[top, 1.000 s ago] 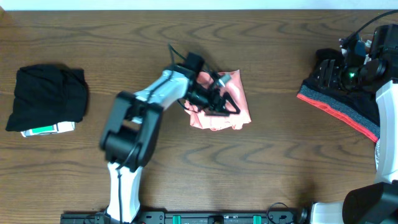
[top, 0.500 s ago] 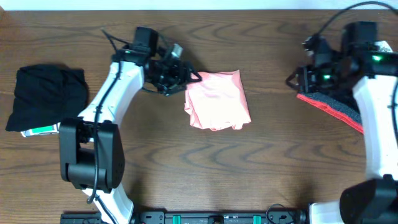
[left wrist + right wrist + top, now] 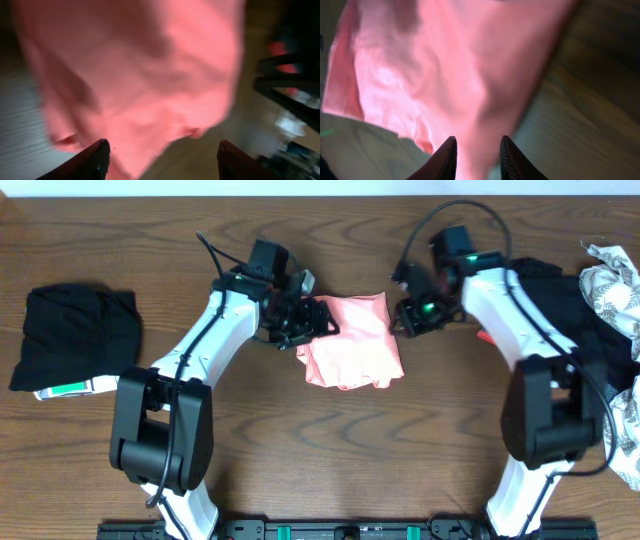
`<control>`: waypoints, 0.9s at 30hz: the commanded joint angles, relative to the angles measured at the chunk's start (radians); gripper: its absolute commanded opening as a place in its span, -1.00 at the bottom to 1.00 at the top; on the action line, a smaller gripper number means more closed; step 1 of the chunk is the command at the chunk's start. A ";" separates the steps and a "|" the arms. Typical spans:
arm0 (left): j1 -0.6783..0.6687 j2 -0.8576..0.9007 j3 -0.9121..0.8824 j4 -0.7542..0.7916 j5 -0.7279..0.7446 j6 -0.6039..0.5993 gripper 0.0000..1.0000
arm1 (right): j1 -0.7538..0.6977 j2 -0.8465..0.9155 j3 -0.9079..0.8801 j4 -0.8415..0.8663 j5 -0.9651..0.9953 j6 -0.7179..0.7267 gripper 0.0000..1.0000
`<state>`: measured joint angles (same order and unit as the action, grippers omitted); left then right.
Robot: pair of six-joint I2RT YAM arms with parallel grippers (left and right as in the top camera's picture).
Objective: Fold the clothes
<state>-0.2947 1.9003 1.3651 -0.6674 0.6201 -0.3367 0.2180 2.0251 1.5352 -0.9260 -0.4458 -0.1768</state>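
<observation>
The salmon-pink T-shirt (image 3: 352,345) lies folded into a rough rectangle at the table's middle, plain side up, with no lettering showing. My left gripper (image 3: 316,321) is at its upper left edge. In the left wrist view the fingers (image 3: 162,145) are spread wide and open, with the pink cloth (image 3: 135,65) just ahead. My right gripper (image 3: 402,316) is at the shirt's right edge. In the right wrist view the fingers (image 3: 478,140) are apart, with a strip of the pink cloth (image 3: 435,65) lying between the tips. Both wrist views are blurred.
A folded black garment (image 3: 75,335) lies at the far left on a white and green item (image 3: 75,388). At the right lies a black garment with a red hem (image 3: 565,315), and a white patterned cloth (image 3: 612,285) is at the far right edge.
The left gripper moved left, back to the shirt's left edge. The right arm swung left from the pile at the right to the shirt's right edge. The shirt has not moved.
</observation>
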 commanded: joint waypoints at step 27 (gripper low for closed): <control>0.082 -0.004 -0.053 -0.038 -0.209 0.029 0.40 | 0.137 -0.081 0.002 0.084 0.249 0.258 -0.42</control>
<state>-0.2424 1.9003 1.3121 -0.6994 0.4255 -0.3172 0.3466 2.0731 1.5391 -0.8696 -0.2398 0.0704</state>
